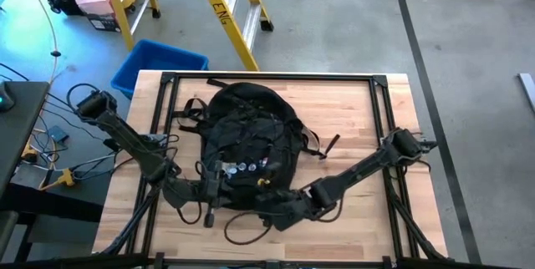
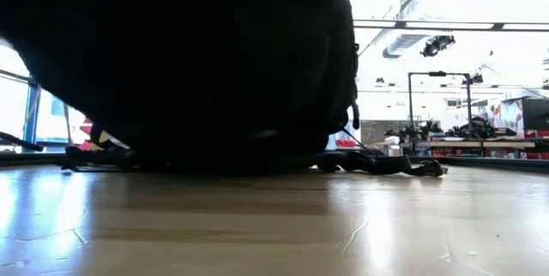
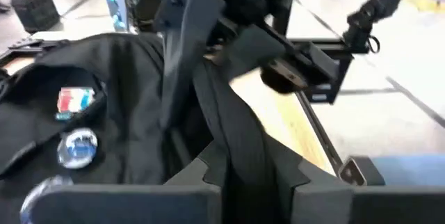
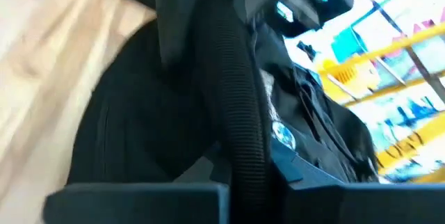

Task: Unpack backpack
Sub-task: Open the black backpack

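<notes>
The black backpack (image 1: pixel 247 135) lies on the wooden table with its front up, small round badges (image 1: pixel 242 167) near its near end. In the low view its dark bulk (image 2: pixel 197 62) fills the left and middle. My left gripper (image 1: pixel 207 190) is at the backpack's near left corner, shut on a black strap. My right gripper (image 1: pixel 280 206) is at the near right corner, shut on a ribbed black band. In the left wrist view the badges (image 3: pixel 76 147) sit beside my left gripper (image 3: pixel 250 175). My left gripper has a flat black strap (image 3: pixel 240 147) at the backpack's near end between its two fingers. It comes nearly level from the table's near left. The backpack rests on the table. My right gripper (image 4: pixel 243 175) has a ribbed black band (image 4: pixel 240 126) of the backpack between its two fingers, and the band runs on past them. It comes slanting down from the table's near right. The backpack's body (image 4: pixel 139 126) lies on the table below.
Loose black straps (image 1: pixel 242 231) trail on the table at the backpack's far left, and another (image 1: pixel 322 148) lies to the backpack's right. A black frame rail (image 1: pixel 267 77) borders the table. A blue bin (image 1: pixel 159 64) and a yellow ladder (image 1: pixel 234 6) stand beyond the far edge.
</notes>
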{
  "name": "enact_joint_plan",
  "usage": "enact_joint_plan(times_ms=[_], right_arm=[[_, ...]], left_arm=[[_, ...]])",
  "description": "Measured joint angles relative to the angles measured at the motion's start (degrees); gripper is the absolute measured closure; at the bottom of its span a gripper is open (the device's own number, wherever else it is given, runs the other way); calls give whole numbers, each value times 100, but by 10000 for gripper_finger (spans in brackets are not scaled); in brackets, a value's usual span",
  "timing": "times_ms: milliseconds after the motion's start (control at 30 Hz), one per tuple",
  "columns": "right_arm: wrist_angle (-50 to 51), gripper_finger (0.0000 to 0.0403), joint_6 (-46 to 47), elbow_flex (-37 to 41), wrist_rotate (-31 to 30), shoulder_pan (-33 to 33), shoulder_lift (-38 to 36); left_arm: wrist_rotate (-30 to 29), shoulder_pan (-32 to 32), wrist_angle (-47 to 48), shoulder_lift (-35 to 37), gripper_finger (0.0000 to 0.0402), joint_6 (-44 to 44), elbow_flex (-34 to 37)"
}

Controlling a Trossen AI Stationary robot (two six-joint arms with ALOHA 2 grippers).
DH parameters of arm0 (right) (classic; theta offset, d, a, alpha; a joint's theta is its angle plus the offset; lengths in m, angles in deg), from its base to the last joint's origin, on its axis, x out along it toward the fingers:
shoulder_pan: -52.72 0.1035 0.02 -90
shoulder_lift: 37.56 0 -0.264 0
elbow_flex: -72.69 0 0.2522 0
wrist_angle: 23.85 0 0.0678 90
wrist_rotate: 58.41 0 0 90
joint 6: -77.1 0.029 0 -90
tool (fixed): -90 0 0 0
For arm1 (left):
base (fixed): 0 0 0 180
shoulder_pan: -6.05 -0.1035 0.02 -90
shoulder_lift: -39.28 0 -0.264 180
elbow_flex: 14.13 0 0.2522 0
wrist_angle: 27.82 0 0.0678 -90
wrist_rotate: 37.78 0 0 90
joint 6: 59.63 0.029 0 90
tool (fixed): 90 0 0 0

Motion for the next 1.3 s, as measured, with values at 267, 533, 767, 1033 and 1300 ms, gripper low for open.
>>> enact_joint_plan(times_ms=[267,533,767,1033,1300], right_arm=[[3035,401,2071,29,-268,430,-436],[4305,402,4537,1061,-338,776,-538],[3037,403,4685,1937,62,842,-573],[2072,403,4408,2368,158,840,-601],[1871,403,4400,2424,77,867,-591]], left_arm=[[562,346,2804,35,310,-932,-951],[191,684,3917,-47,316,-2202,-965],[-956,330,4188,-229,323,-2425,-554],[-1608,-1081,4067,-208,292,-1589,-53],[-532,-2477,2201,-259,271,101,490]])
